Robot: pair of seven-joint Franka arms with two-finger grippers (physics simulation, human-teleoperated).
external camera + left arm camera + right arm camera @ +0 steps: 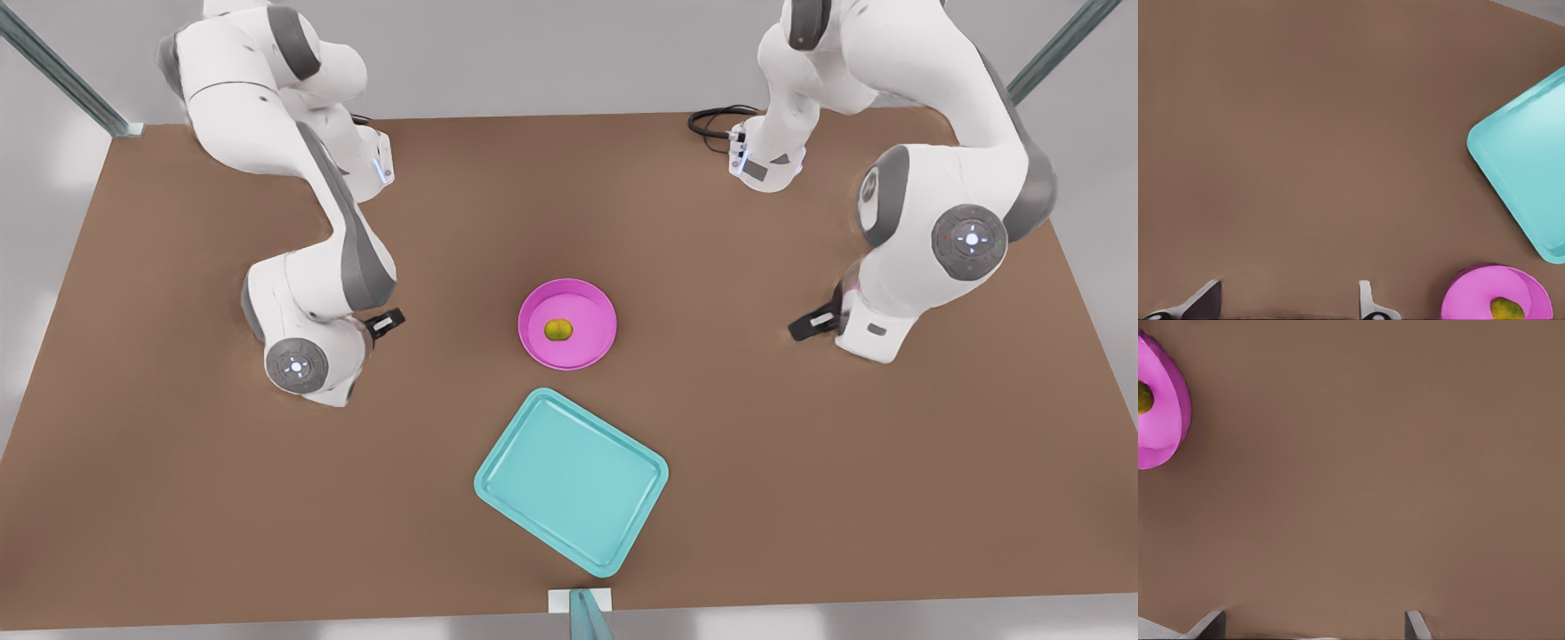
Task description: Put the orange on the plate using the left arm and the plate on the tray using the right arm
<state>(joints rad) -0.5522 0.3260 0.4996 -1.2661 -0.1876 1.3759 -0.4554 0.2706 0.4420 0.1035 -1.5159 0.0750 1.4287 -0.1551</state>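
The orange [557, 330] lies in the middle of the pink plate [587, 302], which rests on the brown table at its centre. The teal tray [571, 480] lies bare nearer the front edge, a small gap away from the plate. My left gripper [1289, 285] is open and holds nothing; its arm [889, 302] hovers at the front view's right, well away from the plate [1471, 300], orange [1507, 309] and tray [1525, 160]. My right gripper [1314, 613] is open with nothing in it, on the arm [307, 356] at the front view's left, apart from the plate [1161, 420].
A black cable [711, 120] loops by the arm base at the back right. Slanted teal frame posts [62, 76] stand at the back corners. A small white block [580, 600] sits at the table's front edge, just past the tray.
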